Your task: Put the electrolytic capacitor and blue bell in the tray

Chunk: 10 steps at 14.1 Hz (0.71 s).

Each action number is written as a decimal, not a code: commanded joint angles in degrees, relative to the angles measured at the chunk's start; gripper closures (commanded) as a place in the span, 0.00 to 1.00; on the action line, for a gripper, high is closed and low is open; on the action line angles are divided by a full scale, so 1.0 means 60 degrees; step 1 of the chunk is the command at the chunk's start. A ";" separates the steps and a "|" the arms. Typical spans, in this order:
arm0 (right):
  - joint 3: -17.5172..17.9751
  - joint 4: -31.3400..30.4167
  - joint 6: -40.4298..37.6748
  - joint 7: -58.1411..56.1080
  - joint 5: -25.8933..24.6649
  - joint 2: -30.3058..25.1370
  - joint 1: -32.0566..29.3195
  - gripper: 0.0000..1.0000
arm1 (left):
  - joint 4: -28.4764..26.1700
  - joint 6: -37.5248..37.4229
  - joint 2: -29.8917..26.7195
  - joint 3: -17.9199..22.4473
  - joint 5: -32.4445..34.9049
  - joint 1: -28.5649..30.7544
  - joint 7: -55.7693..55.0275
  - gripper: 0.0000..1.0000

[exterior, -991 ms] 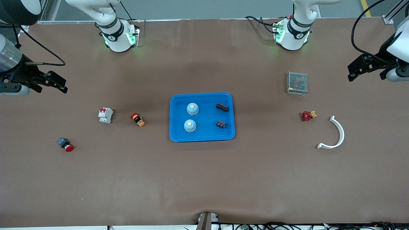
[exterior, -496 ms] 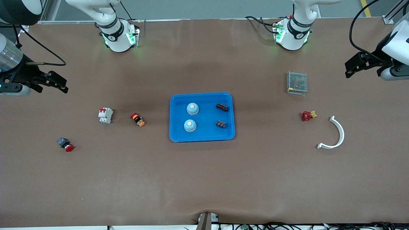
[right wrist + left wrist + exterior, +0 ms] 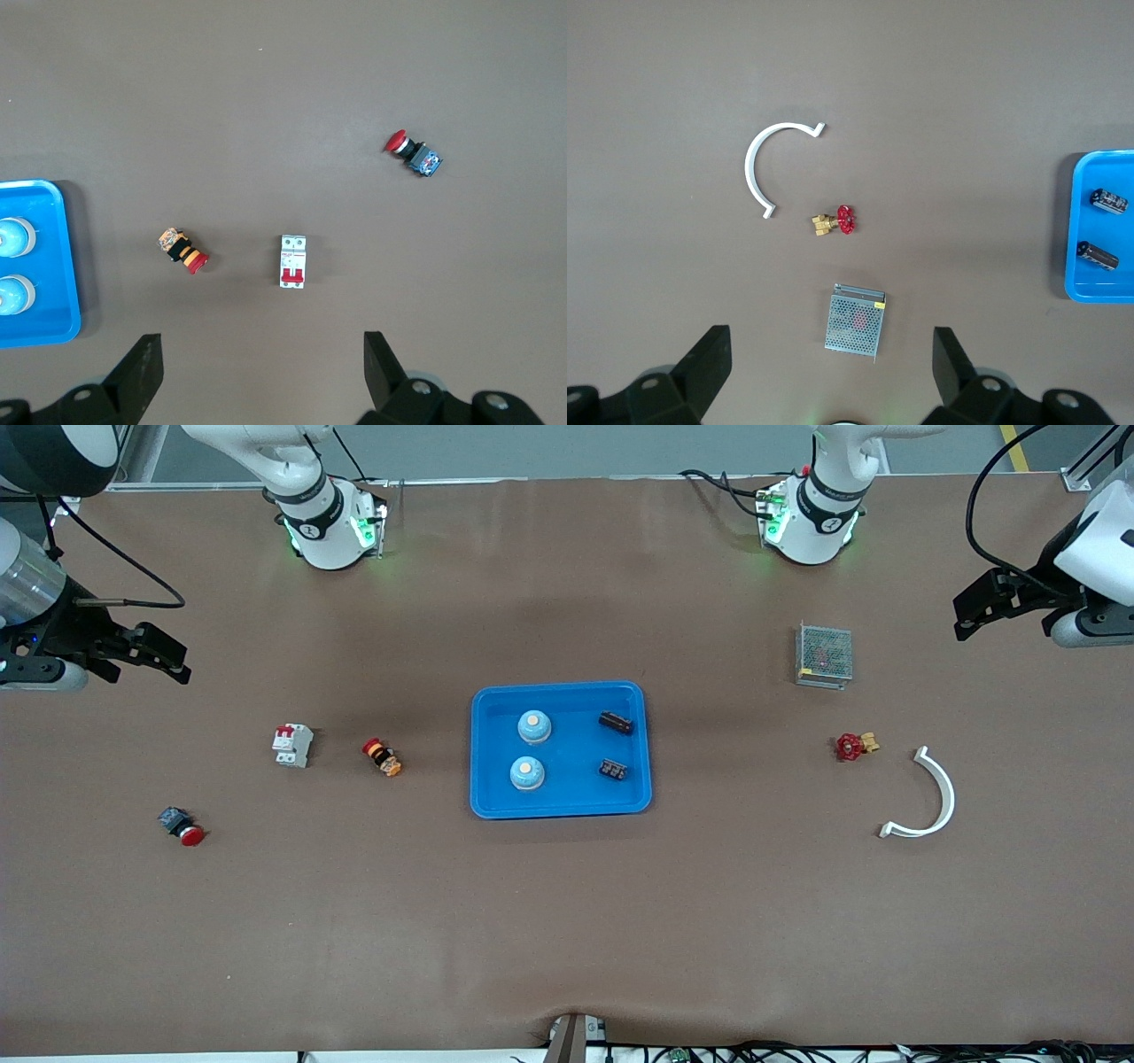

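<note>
Front view: the tray (image 3: 560,806), mid-table with bare mat on every side, holds two blue bells (image 3: 534,727) and two capacitors (image 3: 616,723). Left gripper (image 3: 977,612) and right gripper (image 3: 158,657), jaws spread and empty, hang over the table's ends.

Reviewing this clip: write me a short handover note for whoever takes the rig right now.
Left gripper: open, empty, up over the left arm's end of the table, waiting.
Right gripper: open, empty, up over the right arm's end.
Tray: mid-table, holding two blue bells and two capacitors.
Done: both kinds of part are in the tray.
Left: nothing evident; the parts outside the tray are other kinds.
</note>
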 commanded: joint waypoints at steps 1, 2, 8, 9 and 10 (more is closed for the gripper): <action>0.0116 0.0207 -0.0148 0.0133 -0.0002 0.0145 -0.0090 0.00 | 0.0199 -0.0181 0.0086 -0.0014 -0.0146 0.0021 0.0232 0.00; 0.0116 0.0207 -0.0148 0.0133 -0.0002 0.0145 -0.0090 0.00 | 0.0199 -0.0181 0.0086 0.0000 -0.0132 0.0006 0.0232 0.00; 0.0116 0.0221 -0.0163 0.0133 -0.0002 0.0130 -0.0104 0.00 | 0.0345 -0.0195 0.0086 0.0000 -0.0132 0.0064 0.0232 0.00; 0.0116 0.0221 -0.0163 0.0133 -0.0002 0.0130 -0.0104 0.00 | 0.0345 -0.0195 0.0071 0.0000 -0.0117 0.0079 0.0232 0.00; 0.0116 0.0221 -0.0163 0.0119 -0.0002 0.0130 -0.0104 0.00 | 0.0331 -0.0195 0.0057 0.0000 -0.0117 0.0079 0.0217 0.00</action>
